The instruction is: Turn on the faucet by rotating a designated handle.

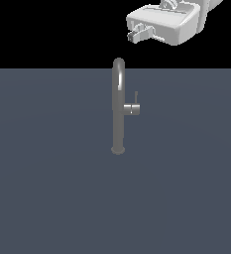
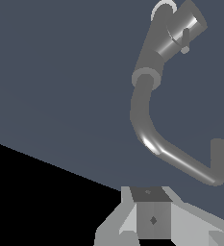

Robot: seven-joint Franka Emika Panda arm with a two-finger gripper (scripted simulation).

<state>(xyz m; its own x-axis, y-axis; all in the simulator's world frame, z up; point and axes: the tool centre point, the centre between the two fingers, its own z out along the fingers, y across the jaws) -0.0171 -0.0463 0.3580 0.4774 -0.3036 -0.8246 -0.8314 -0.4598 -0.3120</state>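
Grey faucet (image 1: 118, 106) upright mid-floor, handle (image 1: 132, 109) on its side toward exterior view's right, lever up. Gripper (image 1: 135, 36) high above, well apart; finger spread unclear. Risk: descending onto gooseneck, missing thin lever.

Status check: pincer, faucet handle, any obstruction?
Pincer high above the faucet, holding nothing; jaw state unclear. Handle untouched, lever upright. Nothing seen in the way.

The grey faucet (image 1: 118, 106) stands upright, its stubby handle (image 1: 132, 108) on the exterior view's right, lever rod pointing up.
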